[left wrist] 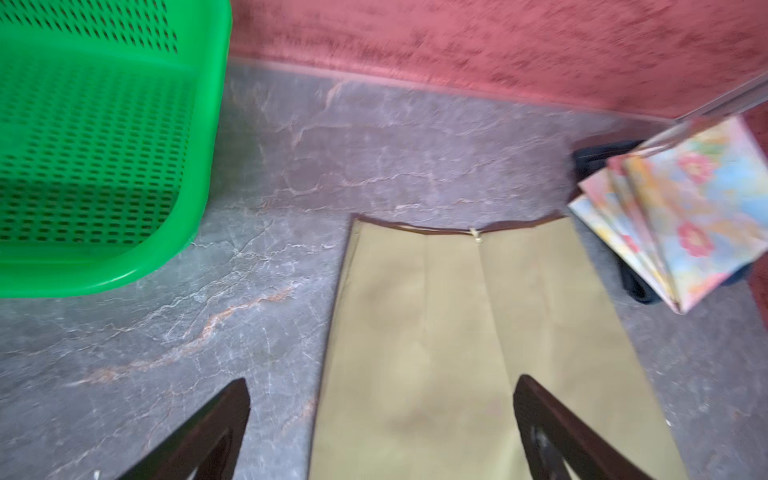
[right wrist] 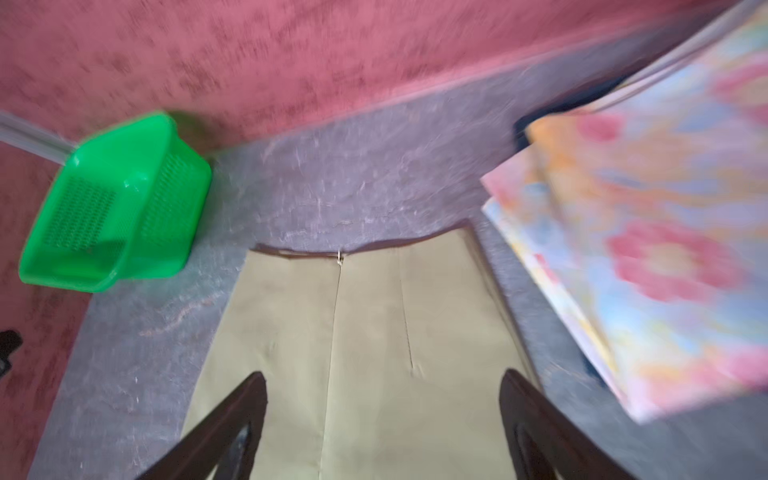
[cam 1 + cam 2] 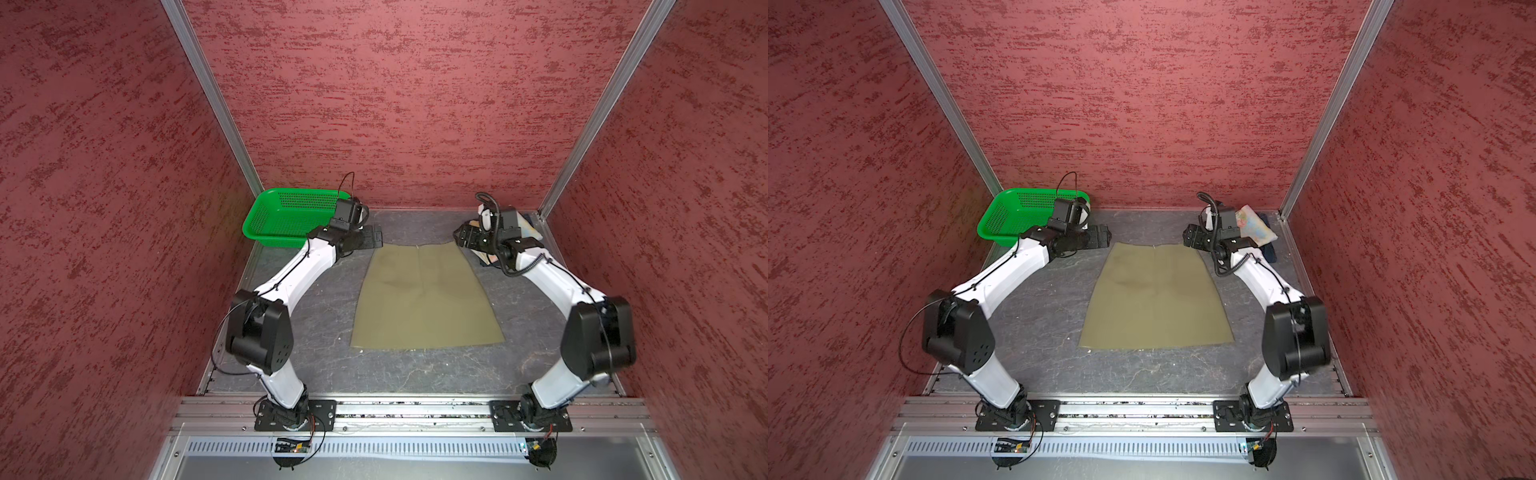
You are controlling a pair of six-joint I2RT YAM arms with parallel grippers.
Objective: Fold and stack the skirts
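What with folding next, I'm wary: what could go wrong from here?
The open right tool sits close to the folded floral skirt on the denim skirt; a swing might knock that stack. The left tool, also open, could pinch the flat olive skirt unevenly and skew the fold.

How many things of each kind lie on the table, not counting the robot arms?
Skirts: 3 (olive-green skirt, spread flat; floral skirt, folded; dark blue skirt, mostly hidden under the floral one)
Baskets: 1 (green basket)
Total: 4
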